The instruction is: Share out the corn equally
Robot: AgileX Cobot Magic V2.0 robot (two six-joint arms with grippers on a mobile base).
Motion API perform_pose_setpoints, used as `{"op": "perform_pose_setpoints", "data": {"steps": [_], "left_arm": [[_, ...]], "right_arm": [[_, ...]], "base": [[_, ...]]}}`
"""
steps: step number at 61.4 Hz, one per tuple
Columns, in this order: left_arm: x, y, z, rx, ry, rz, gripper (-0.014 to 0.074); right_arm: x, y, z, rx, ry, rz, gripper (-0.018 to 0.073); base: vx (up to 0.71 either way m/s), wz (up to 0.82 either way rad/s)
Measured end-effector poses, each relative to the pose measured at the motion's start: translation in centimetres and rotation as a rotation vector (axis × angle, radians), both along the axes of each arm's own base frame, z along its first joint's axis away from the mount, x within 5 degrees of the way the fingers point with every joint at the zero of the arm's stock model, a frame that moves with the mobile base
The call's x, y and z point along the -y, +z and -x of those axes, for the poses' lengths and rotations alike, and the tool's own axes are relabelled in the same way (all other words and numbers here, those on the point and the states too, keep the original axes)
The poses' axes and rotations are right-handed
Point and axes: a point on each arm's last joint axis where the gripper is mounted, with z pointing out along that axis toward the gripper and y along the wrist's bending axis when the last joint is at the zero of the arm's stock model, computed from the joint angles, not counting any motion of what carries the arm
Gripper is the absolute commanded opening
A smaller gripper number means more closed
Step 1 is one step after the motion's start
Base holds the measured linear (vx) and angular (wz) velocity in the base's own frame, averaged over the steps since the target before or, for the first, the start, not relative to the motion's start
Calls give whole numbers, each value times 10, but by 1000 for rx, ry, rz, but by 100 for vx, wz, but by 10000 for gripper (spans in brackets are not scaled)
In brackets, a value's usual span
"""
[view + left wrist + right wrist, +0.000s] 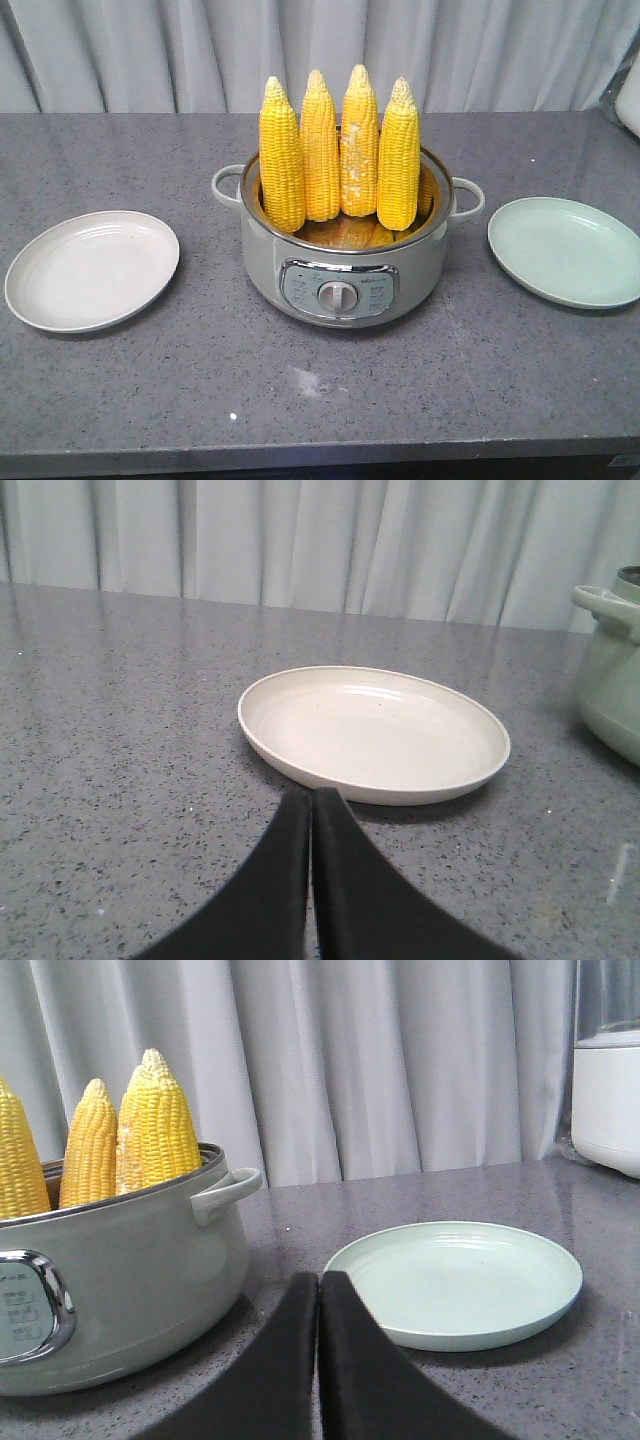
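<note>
A kitchen-like setting is suggested, though seemingly a staged one. A grey speckled stone tabletop [320, 400] is backed all along twelve o'clock by a pale pleated curtain [150, 50]. An electric cooker [262, 255] with a dial and control panel is set at the centre, with corn [320, 150] stood in it. A white plate [92, 270] is laid at its nine o'clock and a green plate [565, 250] at three. A white appliance [608, 1100] is glimpsed beyond the green plate.
</note>
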Motion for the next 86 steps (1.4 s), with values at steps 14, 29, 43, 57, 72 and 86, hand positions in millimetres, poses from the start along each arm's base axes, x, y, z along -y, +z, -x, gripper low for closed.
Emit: {"op": "perform_pose_setpoints", "data": {"steps": [14, 29, 43, 57, 72, 86], "left_arm": [[0, 0, 0, 0, 0, 0, -7], [0, 0, 0, 0, 0, 0, -7], [0, 0, 0, 0, 0, 0, -7], [0, 0, 0, 0, 0, 0, -7], [0, 0, 0, 0, 0, 0, -7], [0, 0, 0, 0, 0, 0, -7]], "right_arm": [[0, 0, 0, 0, 0, 0, -1], [0, 0, 0, 0, 0, 0, -1], [0, 0, 0, 0, 0, 0, -1], [0, 0, 0, 0, 0, 0, -1], [0, 0, 0, 0, 0, 0, -1], [0, 0, 0, 0, 0, 0, -1]], "base": [[2, 2], [2, 2], [1, 2], [0, 0], [0, 0], [0, 0]]}}
